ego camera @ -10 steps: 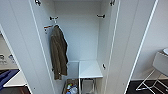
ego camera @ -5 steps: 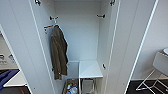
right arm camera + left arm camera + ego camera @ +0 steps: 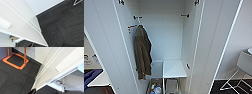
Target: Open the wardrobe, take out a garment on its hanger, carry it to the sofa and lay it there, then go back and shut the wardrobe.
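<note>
inside, the open wardrobe holds one olive coat; each hand's state, i cannot tell.

Bright even indoor light, soft blur throughout, wide-angle bending at edges

The head view looks forward and slightly down from high up, close to the open wardrobe, straight into its interior. The left wrist view sits low, looking down along a door to the dark carpet. The right wrist view faces down too, past the other door to carpet. All three share the wardrobe's doors.
</note>
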